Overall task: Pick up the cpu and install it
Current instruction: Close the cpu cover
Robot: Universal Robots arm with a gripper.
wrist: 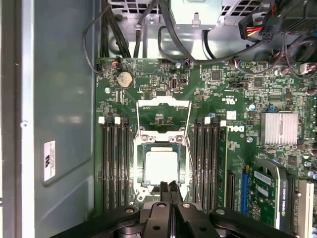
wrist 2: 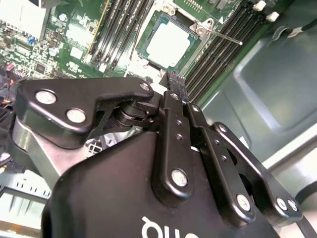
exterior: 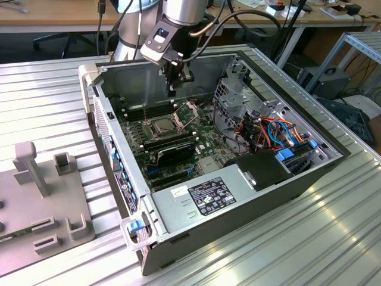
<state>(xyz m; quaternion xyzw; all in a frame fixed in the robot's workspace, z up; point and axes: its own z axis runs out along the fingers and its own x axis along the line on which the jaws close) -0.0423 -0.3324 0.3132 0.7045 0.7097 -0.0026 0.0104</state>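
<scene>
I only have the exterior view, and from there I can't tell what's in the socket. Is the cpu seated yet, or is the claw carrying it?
Observer: Seated. In the first wrist view the cpu lies flat in the socket, silver top up.
Operator: Is the plate closed over it?
Observer: No. The plate stands hinged open beyond the socket, leaving the cpu uncovered.
Operator: And the claw?
Observer: The claw is shut and empty; its fingers are pressed together over the socket's edge.
</scene>
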